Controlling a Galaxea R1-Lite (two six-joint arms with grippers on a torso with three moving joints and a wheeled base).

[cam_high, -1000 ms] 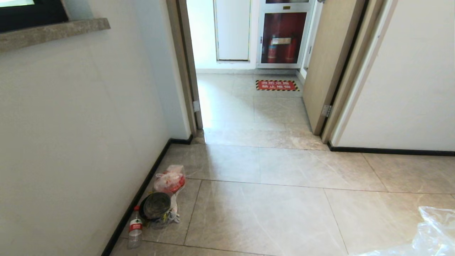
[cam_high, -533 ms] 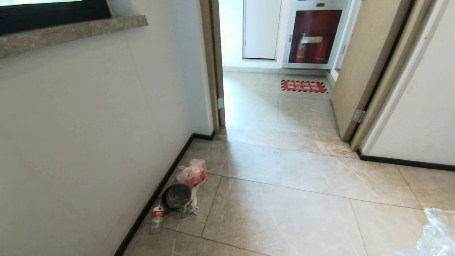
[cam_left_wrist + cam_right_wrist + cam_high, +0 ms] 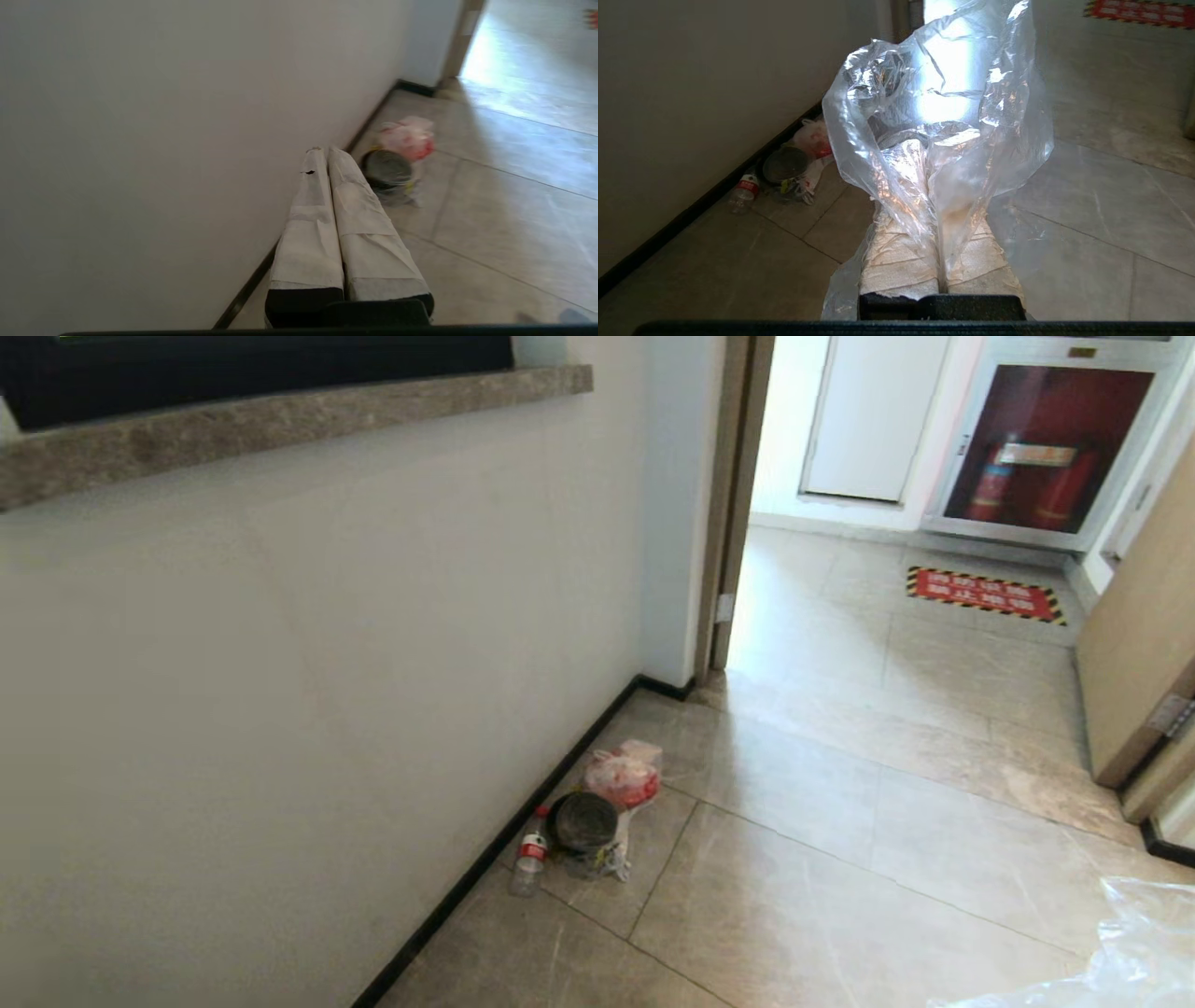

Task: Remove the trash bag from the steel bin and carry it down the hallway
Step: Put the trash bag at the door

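Right wrist view: the right gripper (image 3: pixel 931 154), its tape-wrapped fingers pressed together, pinches the clear trash bag (image 3: pixel 943 116), whose crinkled film billows up and over the fingertips and drapes back along both fingers. Head view: only a corner of that bag (image 3: pixel 1120 952) shows at the lower right, placing it on the robot's right side, nearer the right arm, with the open doorway (image 3: pixel 840 523) ahead and slightly to the right. Left wrist view: the left gripper (image 3: pixel 323 151) is empty, its fingers closed against each other, pointing along the white wall (image 3: pixel 280 663). The robot is turning left with the bag, away from the doorway and the red hazard-striped mat (image 3: pixel 985 594) beyond. Floor: glossy beige marble-look tiles (image 3: pixel 794 915). Against the black baseboard (image 3: pixel 485 868) lie a plastic bottle (image 3: pixel 529 863), a dark round container (image 3: pixel 583 821) and a knotted red-printed bag (image 3: pixel 624 777). A grey stone ledge (image 3: pixel 280 425) tops the wall; a fire-extinguisher cabinet (image 3: pixel 1036 453) stands at the far end. No steel bin is visible.
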